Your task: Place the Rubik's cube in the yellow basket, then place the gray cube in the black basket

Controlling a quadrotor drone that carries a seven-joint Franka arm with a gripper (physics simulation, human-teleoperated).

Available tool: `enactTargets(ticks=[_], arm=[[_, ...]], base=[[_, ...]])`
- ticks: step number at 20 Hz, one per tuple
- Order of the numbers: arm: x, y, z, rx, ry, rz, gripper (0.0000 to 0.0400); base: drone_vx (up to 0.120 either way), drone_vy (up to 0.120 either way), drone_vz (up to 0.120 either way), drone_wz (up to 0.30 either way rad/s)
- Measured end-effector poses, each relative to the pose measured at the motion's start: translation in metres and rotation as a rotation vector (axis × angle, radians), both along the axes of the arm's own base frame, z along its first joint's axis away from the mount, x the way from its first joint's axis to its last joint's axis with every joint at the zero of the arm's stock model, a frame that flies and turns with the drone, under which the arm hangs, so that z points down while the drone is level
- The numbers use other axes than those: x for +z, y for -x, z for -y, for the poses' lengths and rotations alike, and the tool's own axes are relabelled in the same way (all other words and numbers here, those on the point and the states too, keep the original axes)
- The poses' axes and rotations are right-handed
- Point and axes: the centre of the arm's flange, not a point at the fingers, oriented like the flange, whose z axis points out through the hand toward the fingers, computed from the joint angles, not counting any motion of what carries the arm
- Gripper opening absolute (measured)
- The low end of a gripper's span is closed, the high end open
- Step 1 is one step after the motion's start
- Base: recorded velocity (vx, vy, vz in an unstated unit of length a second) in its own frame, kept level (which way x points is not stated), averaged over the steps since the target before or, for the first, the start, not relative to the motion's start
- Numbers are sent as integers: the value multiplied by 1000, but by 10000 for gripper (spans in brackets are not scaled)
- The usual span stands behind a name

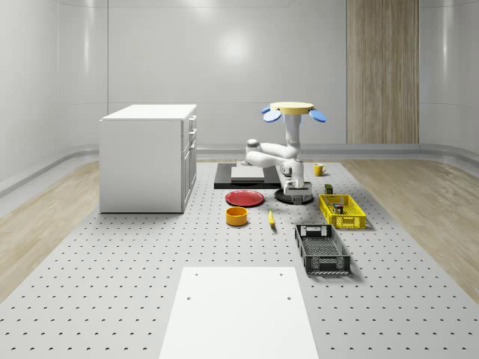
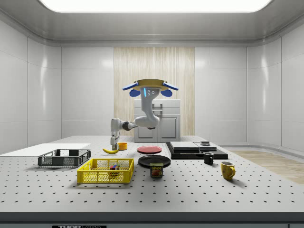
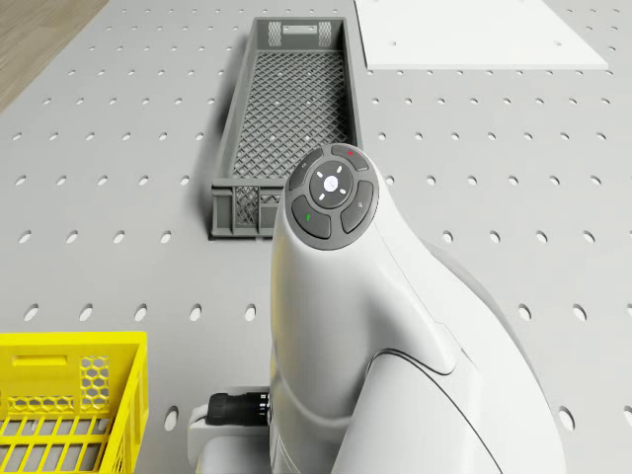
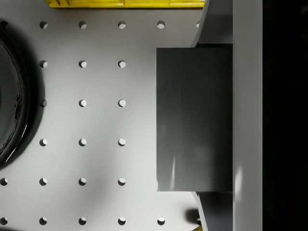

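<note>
- Gray cube (image 4: 192, 120) sits between the two fingers (image 4: 214, 24), one pad on each opposite face. I read the gripper (image 4: 214, 120) as clamped on it.
- The cube's faces are square to the pads. Part of it is hidden by the gripper, so no long axis to call.
- The cube hangs clear of the perforated table (image 4: 101, 120), between the black plate (image 4: 9, 96) and the yellow basket (image 4: 125, 3).
- Rubik's cube (image 2: 113, 167) lies inside the yellow basket, so step one looks done.
- The black basket (image 1: 322, 249) is the target. From the gripper it lies toward the table's near edge in the whole-scene view, just past the yellow basket.
- Its long axis runs near edge to far edge, roughly parallel to the yellow basket's. In the drone view it runs straight out ahead of the arm.
- The drone (image 1: 292, 108) hovers over the table's far half, above the black plate.
- Next move, as I judge it: carry the cube over the black basket's rim and release near its middle.
</note>
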Motion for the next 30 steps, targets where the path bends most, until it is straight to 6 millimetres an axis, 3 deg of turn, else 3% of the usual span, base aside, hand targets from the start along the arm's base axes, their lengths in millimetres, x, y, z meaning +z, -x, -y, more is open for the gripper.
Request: enactTargets(ticks=[10, 30], arm=[[-1, 0, 0, 0, 0, 0, 250], [-1, 0, 0, 0, 0, 0, 250]], base=[[112, 112, 0, 0], [120, 0, 0, 0]])
